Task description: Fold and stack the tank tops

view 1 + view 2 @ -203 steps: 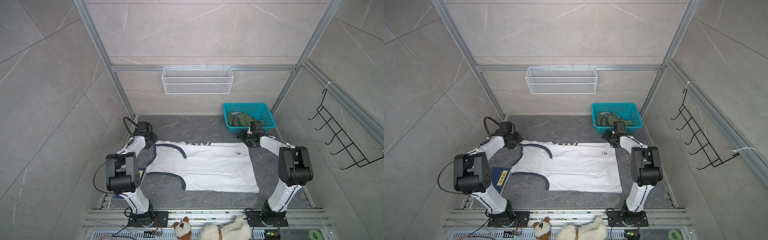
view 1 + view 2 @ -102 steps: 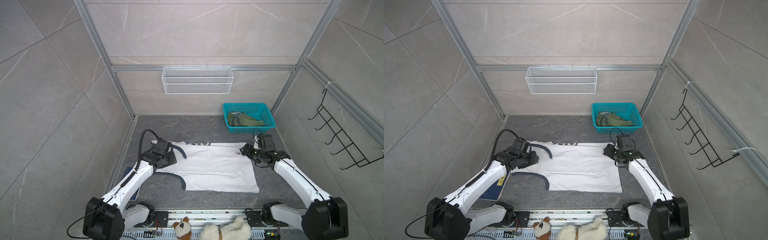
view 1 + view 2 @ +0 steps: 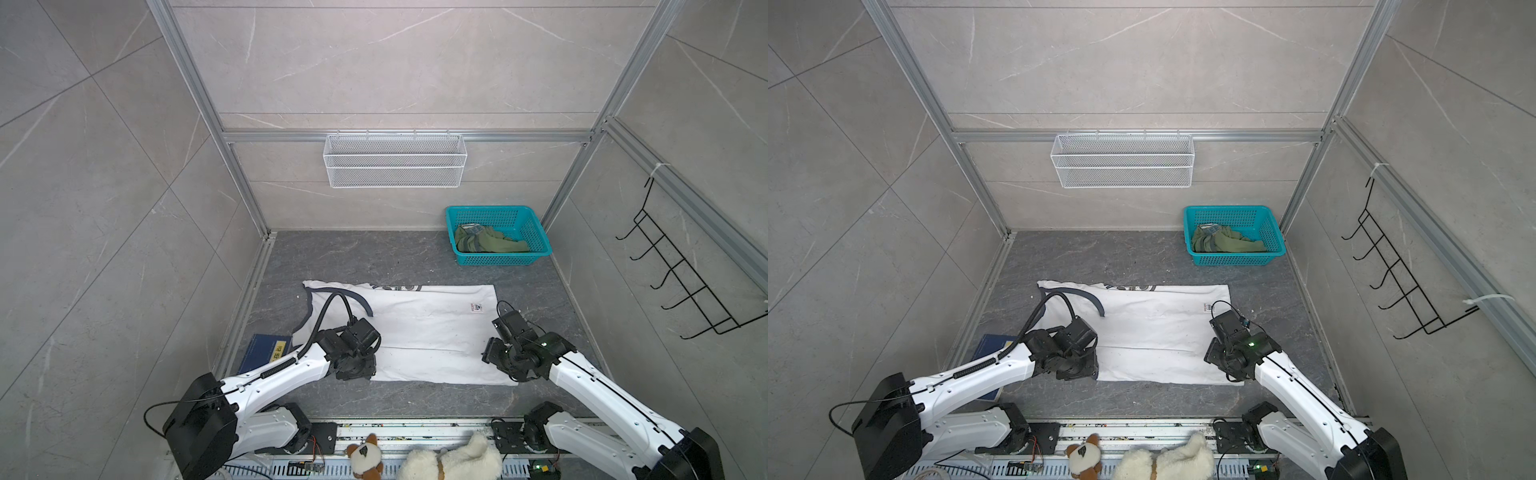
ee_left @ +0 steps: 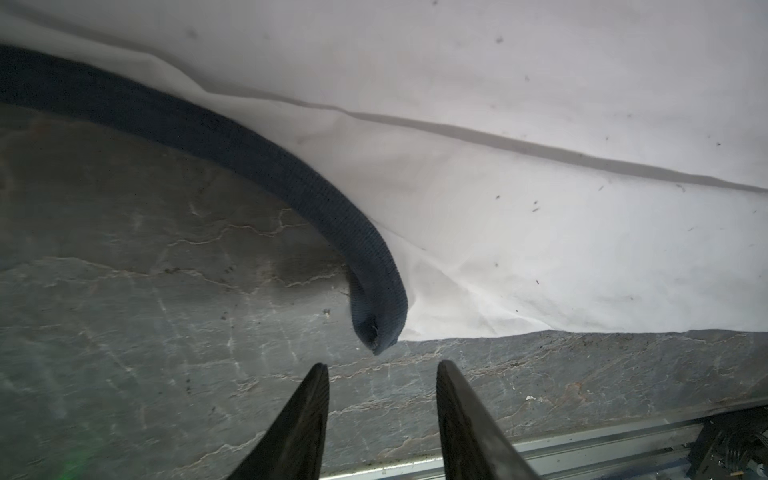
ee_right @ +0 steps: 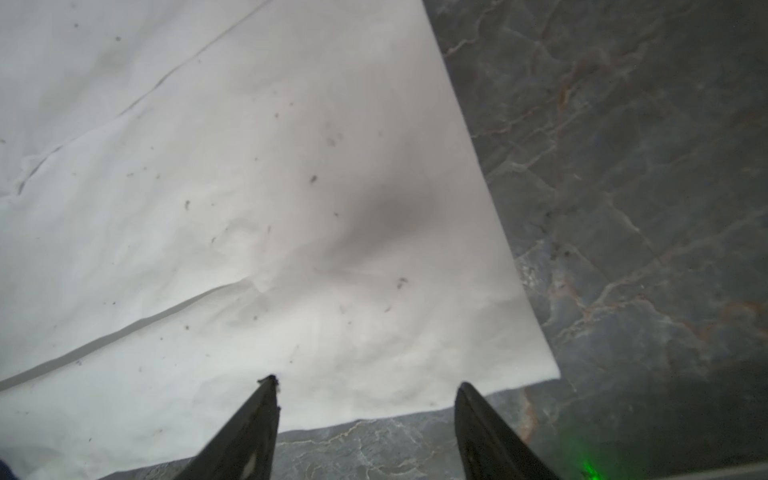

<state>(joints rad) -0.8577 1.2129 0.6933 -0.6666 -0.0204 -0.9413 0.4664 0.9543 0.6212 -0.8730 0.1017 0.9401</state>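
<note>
Here the white tank top (image 3: 424, 328) lies flat on the bench (image 3: 374, 257), long axis running arm to arm, with its near edge facing the robot. The left pincer (image 4: 381, 365) gapes empty just short of its navy armhole tip (image 4: 374, 316) — the right pincer (image 5: 366, 381) likewise at its near hem corner.

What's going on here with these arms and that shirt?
A white cloth tank top with navy trim lies on the grey table. The left gripper, by its navy armhole end, and the right gripper, by a hem corner, are open and empty. An olive green tank top lies in the teal plastic basket.
</note>
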